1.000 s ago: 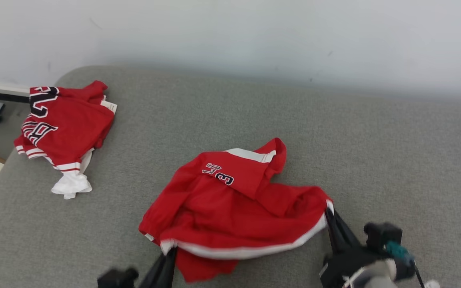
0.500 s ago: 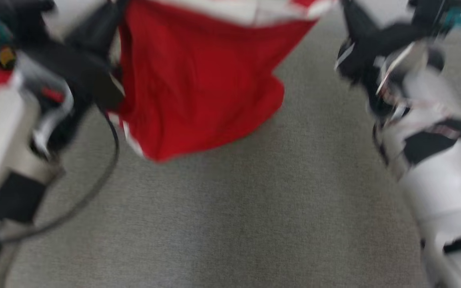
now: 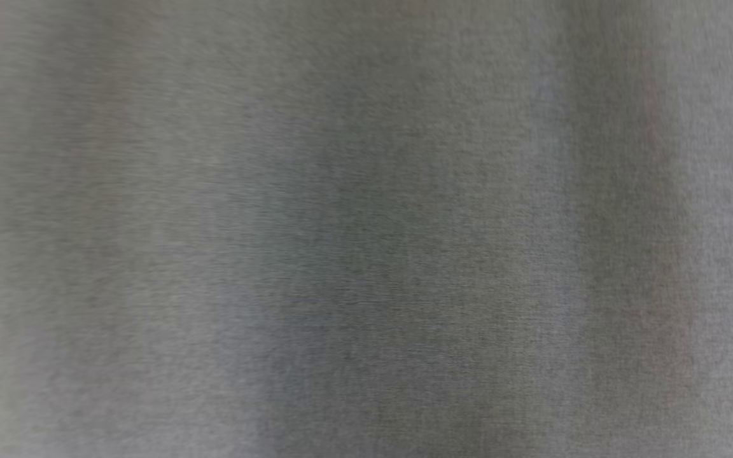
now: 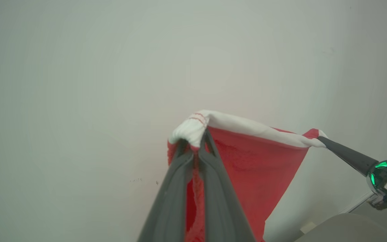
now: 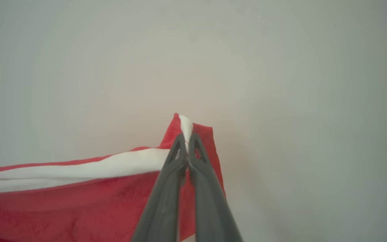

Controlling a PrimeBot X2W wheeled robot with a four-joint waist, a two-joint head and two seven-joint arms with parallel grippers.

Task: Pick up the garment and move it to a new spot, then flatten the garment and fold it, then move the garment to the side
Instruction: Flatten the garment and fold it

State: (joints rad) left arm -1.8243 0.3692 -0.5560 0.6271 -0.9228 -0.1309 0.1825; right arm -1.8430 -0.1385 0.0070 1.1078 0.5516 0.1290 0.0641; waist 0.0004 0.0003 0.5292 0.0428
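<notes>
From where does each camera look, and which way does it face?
Head view: on the robot's head, facing down at a blurred grey fabric surface.
Left wrist view: on the left wrist, along the left tool, shut on the red garment with white band, toward a pale wall; the right tool grips the band's far end.
Right wrist view: on the right wrist, along the right tool, shut on that band, toward the wall.
Shared: both wrist views show the garment stretched between the tools.
</notes>
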